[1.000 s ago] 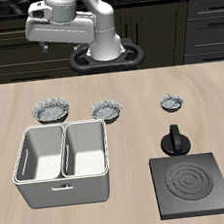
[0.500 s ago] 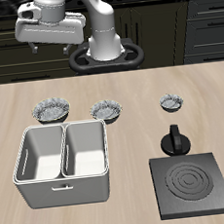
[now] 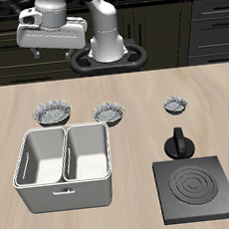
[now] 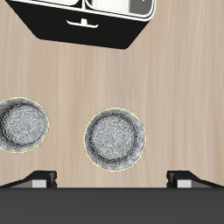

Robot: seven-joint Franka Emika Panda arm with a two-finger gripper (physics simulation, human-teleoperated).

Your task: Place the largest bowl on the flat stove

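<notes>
1. Exterior view, upper left of the frame: the hand (image 3: 41, 54) hangs high above the back of the surface (image 3: 139, 134), touching nothing.
2. Wrist view: both fingertips (image 4: 39, 178) are spread wide apart, with nothing between them.
3. Exterior view, left of centre: the largest bowl (image 3: 51, 113) sits upright on the surface, below the hand in the frame. In the wrist view the same bowl (image 4: 114, 138) lies between the two fingertips, well below them.
4. Lower left of the frame: the grey double-compartment bin (image 3: 65, 170) stands nearer the front edge, just in front of the largest bowl.
5. Centre of the frame: the medium bowl (image 3: 109, 112) sits beside the largest bowl, apart from it.
6. Right of centre: the smallest bowl (image 3: 176, 104) sits in the same row, well apart from the others.
7. Lower right of the frame: the flat stove (image 3: 194, 188) lies near the front edge, with its round knob (image 3: 180, 145) at the rear edge. Nothing rests on the burner rings, and the largest bowl is well apart from it.
</notes>
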